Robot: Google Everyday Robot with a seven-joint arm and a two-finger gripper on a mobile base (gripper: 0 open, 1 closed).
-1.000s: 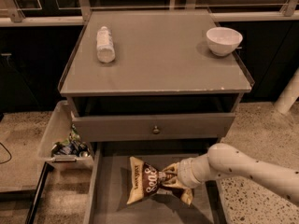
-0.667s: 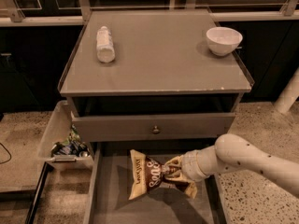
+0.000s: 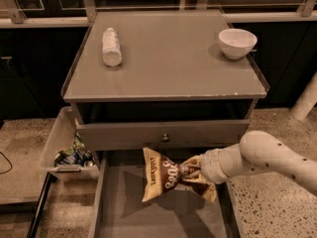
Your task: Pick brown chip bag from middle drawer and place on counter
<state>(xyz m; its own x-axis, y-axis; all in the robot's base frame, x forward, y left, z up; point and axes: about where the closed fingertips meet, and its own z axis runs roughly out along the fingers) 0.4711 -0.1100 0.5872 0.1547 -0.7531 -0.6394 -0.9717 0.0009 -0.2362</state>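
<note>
1. One gripper (image 3: 192,170) sits at the end of the white arm (image 3: 270,158), which reaches in from the right, low in front of the cabinet. Its fingers are pinched together on the gathered middle of the brown chip bag (image 3: 159,176).
2. That bag hangs out on both sides of the grip, tilted, with its cream top corner close under the drawer front with the knob (image 3: 165,138). Its shadow falls on the floor of the middle drawer (image 3: 148,222) below, so it looks to be clear of the floor.
3. Judged from this, the step in hand is the lift out of the drawer. The grip is near the bag's centre, but the loose ends may still swing or sag. Raising slowly would help.
4. The bag should come back toward the open front before it goes up, or its top corner may catch the drawer front or the chipped edge of the counter (image 3: 168,58).
5. On the counter, a bottle (image 3: 111,46) lies at the left and a white bowl (image 3: 237,42) stands at the right. The bare middle between them seems the safest spot to set the bag down.
6. A side bin (image 3: 63,142) of clutter hangs at the left, well apart from the path.
</note>
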